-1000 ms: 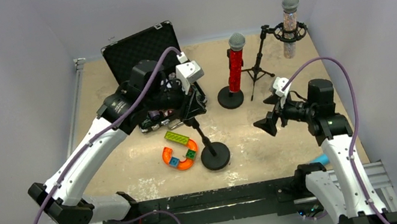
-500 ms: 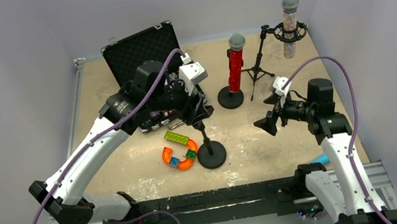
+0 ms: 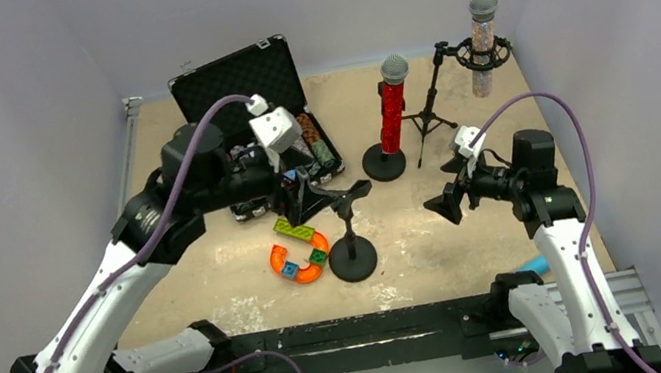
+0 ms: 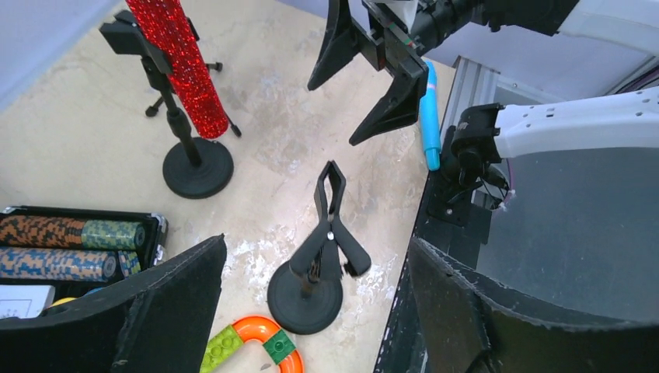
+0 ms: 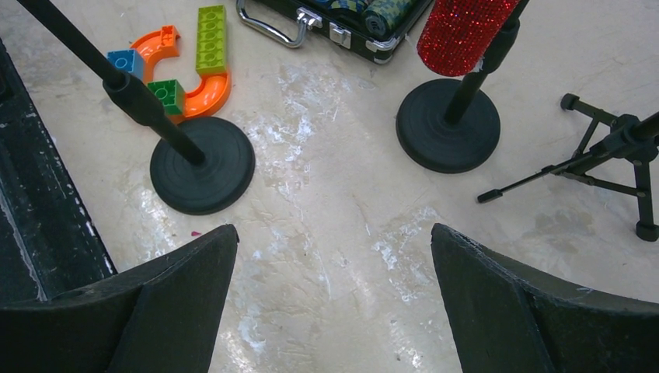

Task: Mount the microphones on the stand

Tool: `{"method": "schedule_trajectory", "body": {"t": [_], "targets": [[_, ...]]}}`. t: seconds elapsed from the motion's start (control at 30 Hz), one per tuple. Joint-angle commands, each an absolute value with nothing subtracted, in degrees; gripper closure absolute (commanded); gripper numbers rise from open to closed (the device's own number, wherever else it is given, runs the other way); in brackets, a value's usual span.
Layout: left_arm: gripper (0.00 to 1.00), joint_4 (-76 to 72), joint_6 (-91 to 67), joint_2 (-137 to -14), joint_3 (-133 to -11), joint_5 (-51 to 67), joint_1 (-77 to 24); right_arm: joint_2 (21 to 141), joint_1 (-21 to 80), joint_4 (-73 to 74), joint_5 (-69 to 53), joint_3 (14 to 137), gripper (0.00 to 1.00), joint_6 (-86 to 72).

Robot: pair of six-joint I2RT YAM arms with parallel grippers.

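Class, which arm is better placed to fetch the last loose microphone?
Likely right. The light-blue microphone lies beside the right arm's base, and the right gripper is open and empty.

An open black case (image 3: 233, 81) with chip rolls (image 4: 47, 231) sits upper left of centre; an orange-and-green brick toy (image 3: 282, 258) lies mid-desk (image 3: 208, 268).
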State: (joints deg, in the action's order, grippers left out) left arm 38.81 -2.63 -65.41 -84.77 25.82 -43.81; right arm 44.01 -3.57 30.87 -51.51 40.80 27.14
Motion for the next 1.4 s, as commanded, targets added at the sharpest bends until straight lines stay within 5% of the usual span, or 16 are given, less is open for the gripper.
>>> {"method": "schedule_trajectory", "body": {"t": [0.0,0.3,0.67,0.93,1.37], "targets": [[0.09,32.7,-4.7,-57.7,-80.2,24.7,-42.9,44.1,-4.0,31.3,-51.4,41.1,0.02,28.5],[0.01,27.1,-6.5,-40.0,-58.6,11.5,-42.4,42.7,-5.3,32.1,-53.1,40.8,0.02,30.4],[0.01,39.8,-1.4,-31.9,-46.5,-4.7,-42.3,45.6,-6.1,38.4,-47.2,45.3,0.03,33.5],[0.01,34.5,-1.5,-27.5,-40.7,-2.8,-40.9,48.9,-9.4,50.7,-29.8,51.4,0.02,41.6],[0.01,33.7,-1.7,-24.2,-39.5,-3.3,-40.6,55.0,-24.7,63.5,-18.5,52.2,0.05,68.6]]}}
